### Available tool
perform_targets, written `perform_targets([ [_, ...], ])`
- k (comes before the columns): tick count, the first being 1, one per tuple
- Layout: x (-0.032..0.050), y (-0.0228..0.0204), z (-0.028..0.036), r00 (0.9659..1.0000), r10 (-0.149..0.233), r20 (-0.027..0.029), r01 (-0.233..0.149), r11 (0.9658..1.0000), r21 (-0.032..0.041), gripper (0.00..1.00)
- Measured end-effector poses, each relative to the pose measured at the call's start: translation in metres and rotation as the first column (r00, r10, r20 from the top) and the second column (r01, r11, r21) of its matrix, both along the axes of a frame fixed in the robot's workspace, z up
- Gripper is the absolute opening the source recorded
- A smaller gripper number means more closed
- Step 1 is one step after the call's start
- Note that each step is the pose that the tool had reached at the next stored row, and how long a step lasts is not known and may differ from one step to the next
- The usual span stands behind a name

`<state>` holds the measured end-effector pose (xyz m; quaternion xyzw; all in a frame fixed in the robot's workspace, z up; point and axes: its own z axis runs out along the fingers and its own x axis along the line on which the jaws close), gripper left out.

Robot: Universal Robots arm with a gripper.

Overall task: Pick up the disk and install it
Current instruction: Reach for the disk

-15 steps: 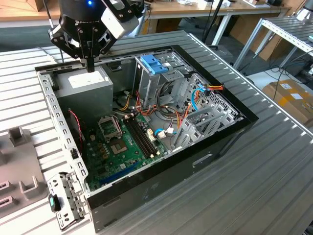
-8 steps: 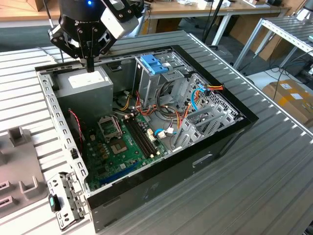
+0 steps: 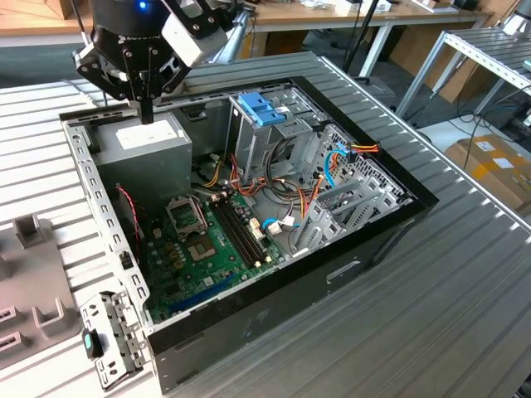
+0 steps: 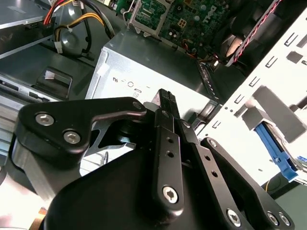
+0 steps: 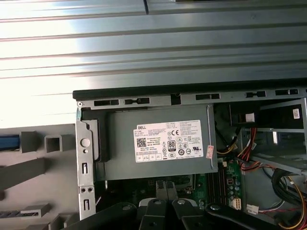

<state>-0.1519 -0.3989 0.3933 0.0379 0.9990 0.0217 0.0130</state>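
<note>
The disk is in the grey fixture. My gripper (image 3: 147, 114) hangs just above the big grey box with a white sticker (image 3: 148, 141) in the back corner of the open computer case (image 3: 274, 286), on the exterior view's left. Its fingers are shut together with nothing between them. In the second wrist view the shut fingertips (image 4: 166, 98) point down at the grey box (image 4: 144, 67). The first wrist view has the fingertips (image 5: 164, 189) low over the box's sticker (image 5: 168, 140).
A metal cage with a blue plastic top (image 3: 261, 109) stands at the back of the case. The green motherboard (image 3: 207, 249) and loose cables (image 3: 332, 166) fill the floor. A grey fixture (image 3: 33, 315) lies outside the case on the exterior view's left, on the ribbed metal table (image 3: 465, 298).
</note>
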Motion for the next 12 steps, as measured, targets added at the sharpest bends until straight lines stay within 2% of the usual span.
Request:
perform_targets([
  [8, -0.0136, 0.0, 0.0, 1.0, 0.0, 0.0001, 0.0, 1.0, 0.0, 0.11],
  [12, -0.0174, 0.0, 0.0, 1.0, 0.0, 0.0, 0.0, 1.0, 0.0, 0.11],
])
